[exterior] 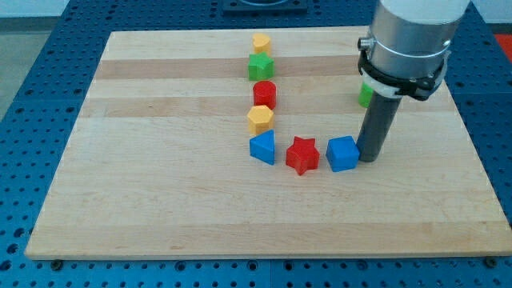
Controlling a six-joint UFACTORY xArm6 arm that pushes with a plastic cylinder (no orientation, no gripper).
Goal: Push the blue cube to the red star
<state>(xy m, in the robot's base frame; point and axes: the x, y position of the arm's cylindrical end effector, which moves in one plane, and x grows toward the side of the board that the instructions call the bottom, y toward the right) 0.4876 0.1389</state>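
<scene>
My tip (369,159) is standing on the wooden board (160,208) right at the blue cube (342,154), touching or nearly touching the face of the cube that looks to the view's right. I think it is standing there because the red star (302,154) is lying just beside the cube on the view's left, so a push from this side is sending the cube straight to the star. Only a small gap is remaining between cube and star, so in my judgement the task is almost finished. The rod has no fingers; it is holding nothing and can only push. Further to the view's left a blue block (262,148) with a pointed top is sitting near the star, and above it a yellow block (260,119), a red cylinder (265,94), a green star (260,67) and a second yellow block (261,42) are making a column toward the view's top. A green block (364,95) is half hidden behind the arm; its shape I cannot tell. No writing or brand is showing anywhere.
</scene>
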